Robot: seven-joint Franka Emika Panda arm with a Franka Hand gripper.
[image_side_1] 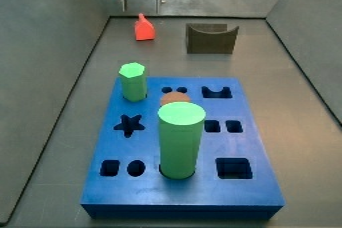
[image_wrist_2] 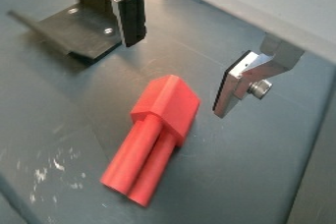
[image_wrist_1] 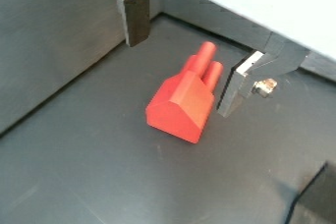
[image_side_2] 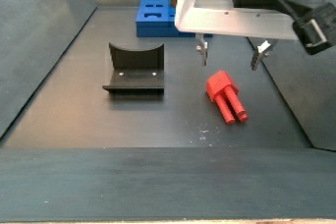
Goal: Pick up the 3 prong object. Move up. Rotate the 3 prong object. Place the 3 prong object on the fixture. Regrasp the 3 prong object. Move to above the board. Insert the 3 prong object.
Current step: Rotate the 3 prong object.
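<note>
The 3 prong object (image_wrist_1: pixel 184 95) is a red-orange piece lying flat on the dark floor, with nothing holding it. It also shows in the other wrist view (image_wrist_2: pixel 151 135) and in both side views (image_side_1: pixel 143 28) (image_side_2: pixel 226 95). My gripper (image_wrist_1: pixel 190 56) (image_wrist_2: pixel 182 56) hangs open just above it, and the silver fingers (image_wrist_1: pixel 136 17) stand wide apart on either side of the piece's blocky end. In a side view the gripper (image_side_2: pixel 230 59) is over the piece's far end. The dark fixture (image_side_2: pixel 134 71) (image_side_1: pixel 210 37) (image_wrist_2: pixel 73 31) stands beside it. The blue board (image_side_1: pixel 187 162) (image_side_2: pixel 157 17) lies farther off.
A green hexagonal peg (image_side_1: pixel 132 80) and a big green cylinder (image_side_1: pixel 181 137) stand upright in the board. Grey walls (image_side_1: pixel 80 62) enclose the floor on both sides and behind the gripper.
</note>
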